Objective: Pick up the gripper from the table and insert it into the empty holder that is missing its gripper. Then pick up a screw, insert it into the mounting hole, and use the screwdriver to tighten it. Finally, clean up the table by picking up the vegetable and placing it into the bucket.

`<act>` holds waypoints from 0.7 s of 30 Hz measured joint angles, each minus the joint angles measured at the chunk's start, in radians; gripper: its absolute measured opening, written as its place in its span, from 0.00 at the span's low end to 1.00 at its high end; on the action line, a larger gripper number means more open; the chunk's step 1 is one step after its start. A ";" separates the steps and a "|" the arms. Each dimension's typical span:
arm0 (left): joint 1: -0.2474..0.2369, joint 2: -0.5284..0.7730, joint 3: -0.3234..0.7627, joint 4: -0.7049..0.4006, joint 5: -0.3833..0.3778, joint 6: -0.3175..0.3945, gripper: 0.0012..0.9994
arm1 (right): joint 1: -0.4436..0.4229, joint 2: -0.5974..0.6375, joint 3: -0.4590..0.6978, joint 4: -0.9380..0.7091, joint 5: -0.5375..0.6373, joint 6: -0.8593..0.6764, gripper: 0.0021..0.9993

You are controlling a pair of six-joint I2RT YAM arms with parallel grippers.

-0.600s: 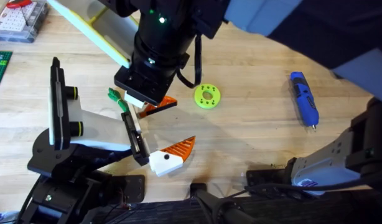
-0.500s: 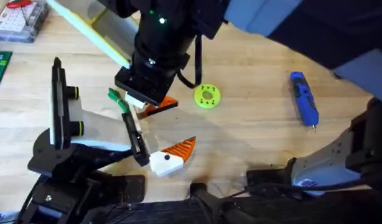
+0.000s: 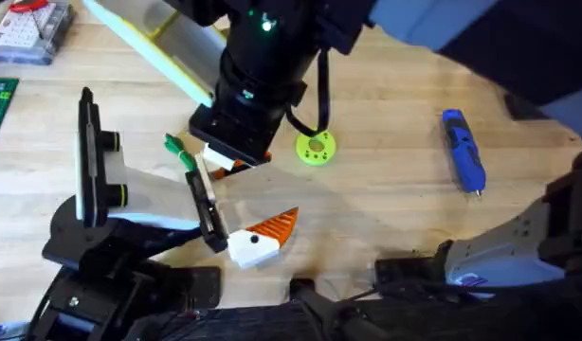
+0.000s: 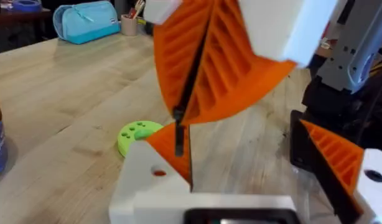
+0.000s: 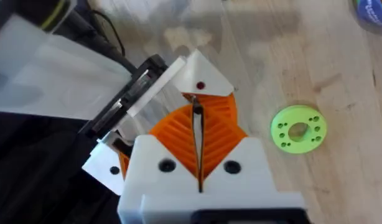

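White-orange gripper (image 3: pixel 261 237), blue screwdriver (image 3: pixel 463 152), on table (image 3: pixel 386 199)

no legible text, labels or numbers

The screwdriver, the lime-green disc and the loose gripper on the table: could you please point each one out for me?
screwdriver (image 3: pixel 463 152), overhead view, middle of its blue body.
lime-green disc (image 3: pixel 316 148), overhead view, ring beside its centre hole.
loose gripper (image 3: pixel 254 243), overhead view, white block near the black hole.

A: What is hidden in the overhead view?
B: The right arm (image 3: pixel 263 80) covers most of the orange piece beneath it; a dark blurred mass cuts off the upper right corner.
A: And the box of small parts (image 3: pixel 30 28)?
B: Cropped by the edge, contents too small to tell.
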 joint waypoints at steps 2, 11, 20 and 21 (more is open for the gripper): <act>0.000 0.000 0.000 0.000 0.000 0.000 0.99 | 0.000 -0.006 0.000 -0.002 0.000 0.000 0.00; 0.000 0.000 0.000 0.000 0.000 0.000 0.99 | 0.000 -0.006 0.000 0.004 0.000 0.000 0.00; 0.000 0.000 0.000 0.000 0.000 0.000 0.99 | 0.000 -0.006 0.000 0.024 0.000 -0.004 0.00; 0.000 0.000 0.000 0.000 0.000 0.000 0.99 | 0.000 -0.006 0.000 0.025 0.000 -0.004 0.00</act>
